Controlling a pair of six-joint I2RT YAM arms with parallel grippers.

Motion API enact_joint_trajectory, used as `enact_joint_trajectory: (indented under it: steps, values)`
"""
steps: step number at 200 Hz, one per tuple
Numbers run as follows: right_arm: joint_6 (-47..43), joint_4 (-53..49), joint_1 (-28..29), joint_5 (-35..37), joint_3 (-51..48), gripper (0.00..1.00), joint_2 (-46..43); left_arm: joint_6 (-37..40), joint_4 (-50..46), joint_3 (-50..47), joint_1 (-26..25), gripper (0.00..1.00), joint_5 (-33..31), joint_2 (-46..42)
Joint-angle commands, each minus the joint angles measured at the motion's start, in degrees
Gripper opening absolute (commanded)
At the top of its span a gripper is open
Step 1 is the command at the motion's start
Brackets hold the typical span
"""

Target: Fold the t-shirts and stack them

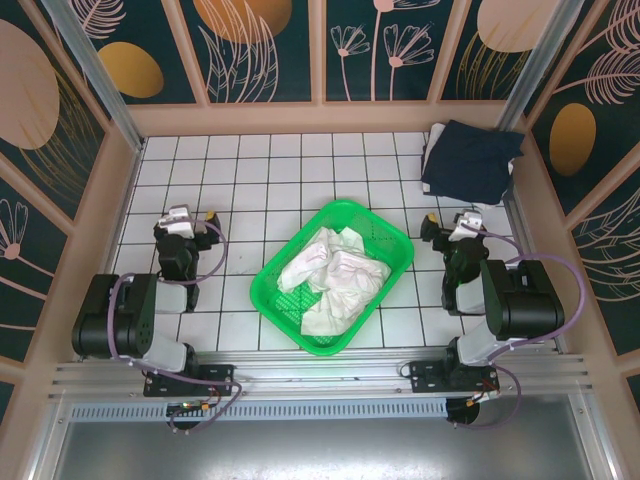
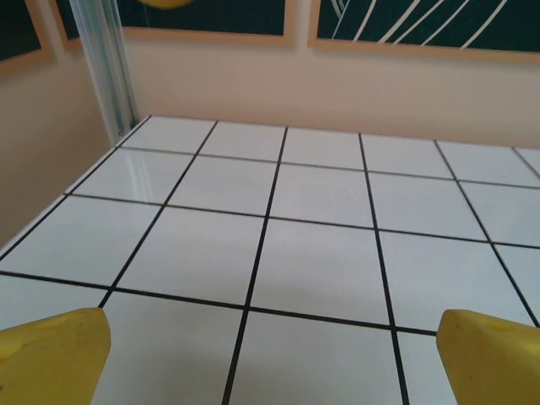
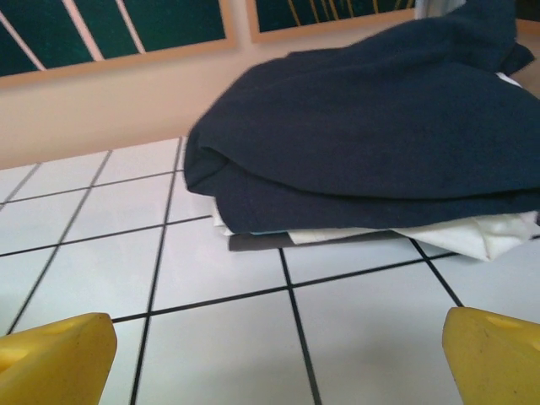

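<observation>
**Left gripper** (image 1: 186, 216) (image 2: 270, 359): the yellow fingertips (image 2: 52, 354) are standing spread wide with nothing between them. It is hovering over the white black-lined tiled tabletop (image 1: 270, 165) (image 2: 321, 194) on its left side. Bare tiles are running ahead of it to the peach far wall (image 2: 337, 80) and the left wall.

**Right gripper** (image 1: 452, 224) (image 3: 270, 359): the fingers are likewise spread wide and holding nothing. It is pointing toward the far right corner, with a strip of bare tiles lying ahead of it.

**Bright green plastic mesh basket** (image 1: 298, 243): it is sitting skewed at mid-tabletop between the arms, its right rim close beside the right gripper. Its near corner is lying close to the front rail.

**Crumpled whitish cloth** (image 1: 335, 275): it is lying heaped inside the basket.

**Folded dark navy t-shirt** (image 1: 470, 160) (image 3: 363, 126): it is resting in the far right corner, crowding the walls.

**Folded cream t-shirt** (image 3: 489, 234): it is lying under the navy one, its edge peeking out along the near side.
</observation>
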Motion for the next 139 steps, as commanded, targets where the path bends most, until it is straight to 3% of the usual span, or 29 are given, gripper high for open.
enact_joint_trajectory:
  steps: [1,19,40,53,65,85,99,113,125,139]
  values:
    - [-2.09,-11.40,2.57,5.36,5.41,0.99,-8.32,-8.56,-25.00,11.83,0.01,0.99,-9.01,-9.08]
    - [1.72,-23.36,3.87,1.81,11.81,0.99,-15.92,-18.72,-39.97,19.43,0.01,0.99,-7.27,-15.19]
    - [21.17,-32.07,2.86,-1.17,14.59,0.99,-20.13,-34.38,-55.74,24.72,0.01,0.99,-4.69,-20.08]
    - [26.14,-31.68,-1.84,-18.16,15.37,0.99,-18.51,-35.49,-59.59,24.99,0.01,0.99,-1.38,-22.38]
    - [26.34,-44.10,-1.74,-29.75,24.17,0.99,-14.09,-36.28,-59.60,22.80,0.01,0.99,2.93,-24.98]
    - [14.19,-61.35,9.95,-24.88,35.38,0.99,-9.17,-36.98,-56.78,17.92,0.01,0.99,9.31,-29.26]
    - [7.89,-67.81,17.35,-19.98,39.33,0.99,-5.89,-37.30,-58.05,16.49,0.01,0.99,9.54,-30.75]
    - [4.29,-72.35,20.62,-18.64,41.89,0.99,-2.38,-36.84,-59.86,16.42,0.01,0.99,9.09,-30.85]
    - [1.51,-76.46,22.70,-18.07,44.62,0.91,0.71,-36.19,-60.16,16.60,0.01,0.99,10.06,-30.11]
    - [-1.47,-81.46,24.96,-14.53,47.71,0.88,3.99,-35.45,-59.35,16.93,0.01,0.99,12.04,-28.92]
